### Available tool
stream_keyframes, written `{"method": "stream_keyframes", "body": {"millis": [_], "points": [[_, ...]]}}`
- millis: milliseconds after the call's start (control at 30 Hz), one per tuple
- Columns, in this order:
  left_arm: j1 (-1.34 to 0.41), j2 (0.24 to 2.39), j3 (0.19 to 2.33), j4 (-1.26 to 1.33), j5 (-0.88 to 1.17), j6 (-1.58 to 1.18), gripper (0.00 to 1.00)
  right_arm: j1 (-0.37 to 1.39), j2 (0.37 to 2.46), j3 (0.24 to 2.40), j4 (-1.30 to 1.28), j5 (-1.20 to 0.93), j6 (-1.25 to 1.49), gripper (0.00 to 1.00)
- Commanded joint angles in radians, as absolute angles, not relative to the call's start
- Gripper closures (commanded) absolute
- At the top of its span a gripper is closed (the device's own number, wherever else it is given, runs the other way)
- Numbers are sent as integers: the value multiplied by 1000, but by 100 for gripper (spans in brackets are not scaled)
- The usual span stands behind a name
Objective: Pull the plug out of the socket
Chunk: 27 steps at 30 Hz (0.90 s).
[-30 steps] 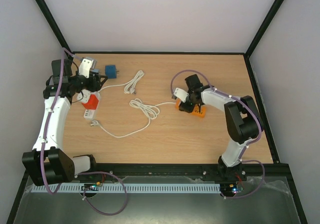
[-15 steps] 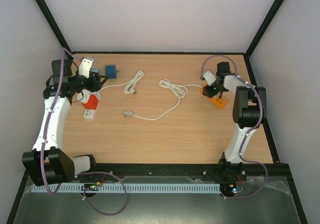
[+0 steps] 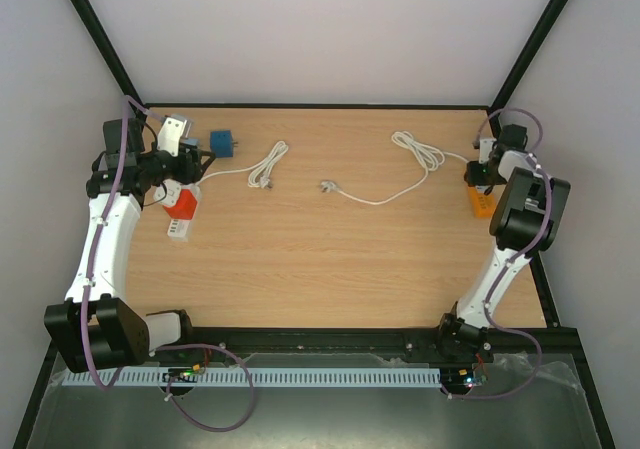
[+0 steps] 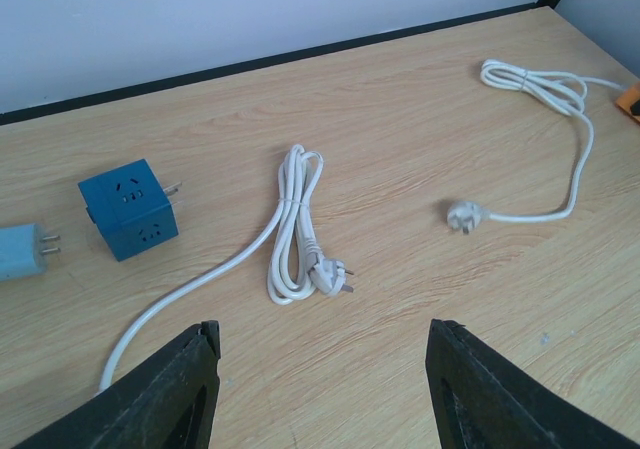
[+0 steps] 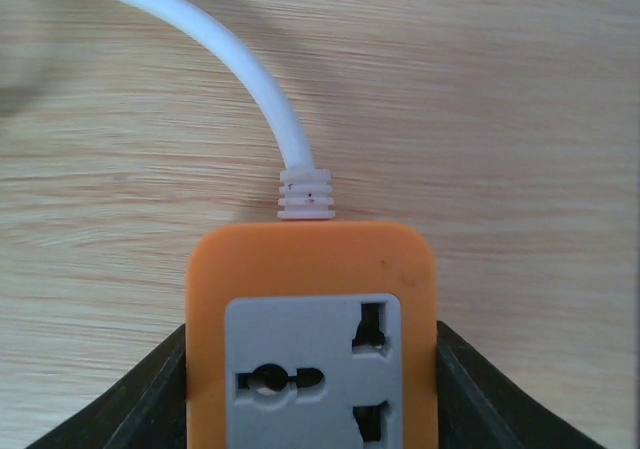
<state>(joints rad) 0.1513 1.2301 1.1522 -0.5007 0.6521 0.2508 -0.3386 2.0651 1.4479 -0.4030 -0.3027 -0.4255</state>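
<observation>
Wooden table (image 3: 300, 269) bears orange socket (image 5: 312, 269), right claw (image 5: 312, 409) clamping it.

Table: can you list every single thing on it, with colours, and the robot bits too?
cube adapter: one, dark blue, back left.
small adapter: one, light blue, left of the cube adapter.
bundled cable: one, white, right of the cube adapter.
red strip: one, red and white, left side.
orange socket strip: one, orange with grey face, right edge.
long cable: one, white, from orange socket strip to loose plug mid-scene.
left gripper: one, black, open, far left.
right gripper: one, black, shut on orange socket strip.
</observation>
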Motion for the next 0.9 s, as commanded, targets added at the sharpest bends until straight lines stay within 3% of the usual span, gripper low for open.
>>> {"method": "stream_keyframes", "body": {"millis": [0, 267, 367, 633, 867], "points": [[156, 1228, 1154, -505, 668, 265, 41, -380, 2072, 1475, -356, -226, -296, 77], [156, 1244, 1160, -524, 667, 296, 40, -402, 1978, 1325, -321, -228, -308, 71], [155, 1273, 1171, -551, 662, 332, 38, -405, 1937, 1282, -315, -249, -315, 64], [130, 1417, 1221, -578, 616, 404, 28, -404, 1902, 1293, -343, -316, -322, 27], [42, 1595, 1310, -578, 507, 439, 20, -404, 1846, 1315, -394, -402, -342, 9]]}}
